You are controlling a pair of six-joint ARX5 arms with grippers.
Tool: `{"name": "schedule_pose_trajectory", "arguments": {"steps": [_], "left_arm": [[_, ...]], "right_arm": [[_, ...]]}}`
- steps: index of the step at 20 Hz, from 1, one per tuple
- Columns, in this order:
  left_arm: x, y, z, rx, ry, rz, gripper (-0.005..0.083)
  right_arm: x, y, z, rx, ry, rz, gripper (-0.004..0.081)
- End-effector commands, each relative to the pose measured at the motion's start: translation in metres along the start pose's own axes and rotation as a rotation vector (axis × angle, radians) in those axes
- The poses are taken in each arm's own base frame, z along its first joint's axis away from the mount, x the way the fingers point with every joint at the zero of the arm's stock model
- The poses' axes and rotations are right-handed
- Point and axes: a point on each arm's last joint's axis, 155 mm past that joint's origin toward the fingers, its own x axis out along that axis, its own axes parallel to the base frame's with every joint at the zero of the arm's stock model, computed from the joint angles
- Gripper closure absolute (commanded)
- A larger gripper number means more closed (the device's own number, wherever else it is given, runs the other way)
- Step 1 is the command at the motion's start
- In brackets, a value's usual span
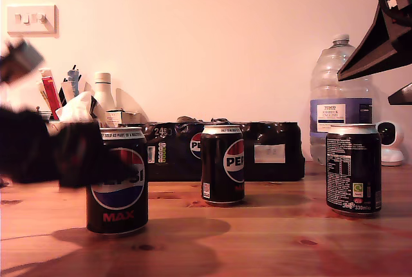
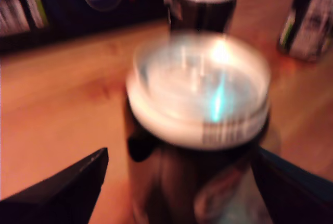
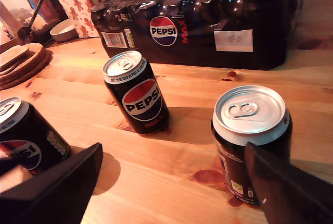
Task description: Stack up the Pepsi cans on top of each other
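The pale plastered wall point(image 1: 212, 38) fills the back of the exterior view, with a white switch plate point(image 1: 31, 19) high on it. Below runs the warm wooden table point(image 1: 270, 238). Against the wall lies the dark shrink-wrapped 24-pack of cans point(image 1: 270, 151), my landmark here. Just beside the pack, toward the exterior view's right, stands a tall clear plastic water bottle point(image 1: 340, 96); a small white camera-like gadget point(image 1: 389, 142) sits beyond it, half hidden.

Three black Pepsi Max cans stand upright and apart, none stacked. The first can point(image 1: 118, 180) is well in front of the pack, nearest the camera. The middle can point(image 1: 222, 164) stands just in front of the pack. The third can point(image 1: 353, 169) shows its small print, in front of the bottle.

My first gripper point(image 2: 182, 182) is a motion-blurred dark mass in the exterior view; its fingers flank the first can point(image 2: 197, 130) (contact cannot be judged through the blur). My second gripper point(image 3: 171, 182) is spread wide, holding nothing, near the third can point(image 3: 251, 130), partly cut off by the frame
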Motion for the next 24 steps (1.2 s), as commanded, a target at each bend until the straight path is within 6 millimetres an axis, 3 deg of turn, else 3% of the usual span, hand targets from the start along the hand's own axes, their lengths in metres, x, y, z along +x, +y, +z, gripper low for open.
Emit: {"name": "schedule_pose_trajectory", "arguments": {"steps": [1,14,15,19,20,24], "left_arm": [[0.001,-0.003,0.003,0.020,-0.017,-0.013,-0.0011],[0.019,-0.002,-0.002,0.037,0.034,-0.037,0.0003],[0.020,-0.002,-0.003,0.034,0.043,-0.037,0.0040],[0.022,-0.002,-0.001,0.085,0.041,-0.039,0.0353],[0.023,-0.002,0.003,0.092,0.025,-0.040,0.0397],[0.028,-0.006,0.019,0.101,-0.014,-0.066,0.0405]], "right_arm": [[0.001,0.000,-0.001,-0.005,-0.001,0.000,-0.0021],[0.001,0.000,-0.001,-0.005,0.000,-0.003,-0.0021],[0.001,0.000,-0.001,-0.005,0.000,-0.003,-0.0021],[0.001,0.000,-0.001,-0.027,0.001,-0.003,-0.0021],[0.001,0.000,-0.001,-0.027,0.001,-0.003,-0.0021],[0.001,-0.001,-0.002,-0.026,0.003,-0.005,-0.0021]]}}
